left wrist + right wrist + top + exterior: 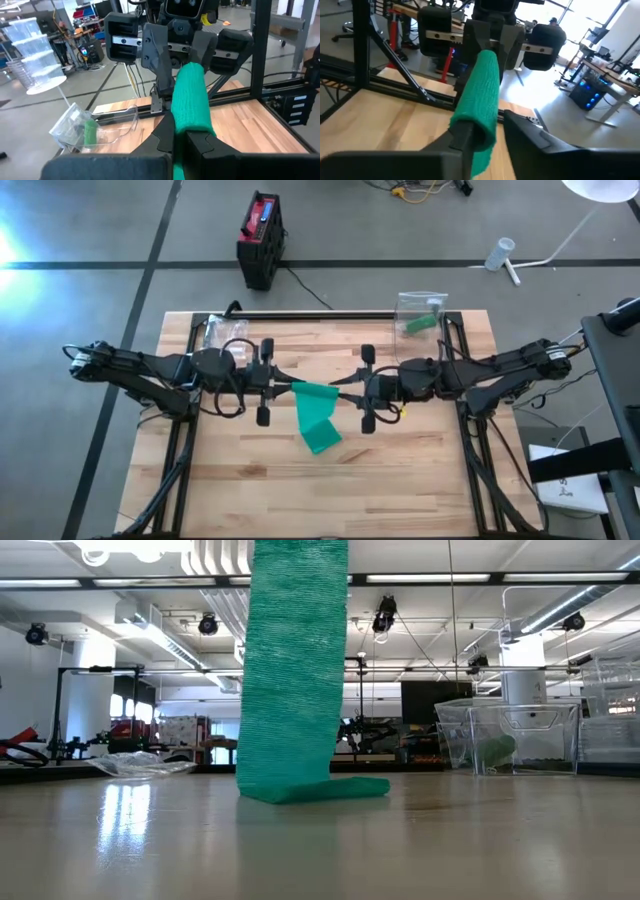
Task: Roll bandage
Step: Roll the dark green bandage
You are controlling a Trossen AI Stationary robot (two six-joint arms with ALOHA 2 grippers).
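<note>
A green bandage (312, 408) hangs between my two grippers over the middle of the table. Its top part is rolled into a tube (190, 95) that runs level from one gripper to the other. Below it a wide strip (290, 670) drops to the table, where its lower end (325, 788) lies folded flat. My left gripper (180, 137) comes in from the table's left and is shut on one end of the tube. My right gripper (495, 125) faces it from the right, fingers apart, at the tube's other end. My left gripper pinches the left end of the rolled tube (182, 125) between its two fingers. The fingers come in level from the table's left, along the tube. That end is held clear of the table, and the strip hangs below. My right gripper has the tube's right end (477, 127) draped over and around one finger (460, 137). The other finger (525, 127) stands apart from the bandage with a gap between. The fingers come in level from the table's right, along the tube.
A clear plastic bin (420, 315) with a green item stands at the table's far right, and a crumpled clear bag (218, 332) lies at the far left. A black bar (310, 315) runs along the far edge. A black-and-red box (262, 238) sits on the floor beyond.
</note>
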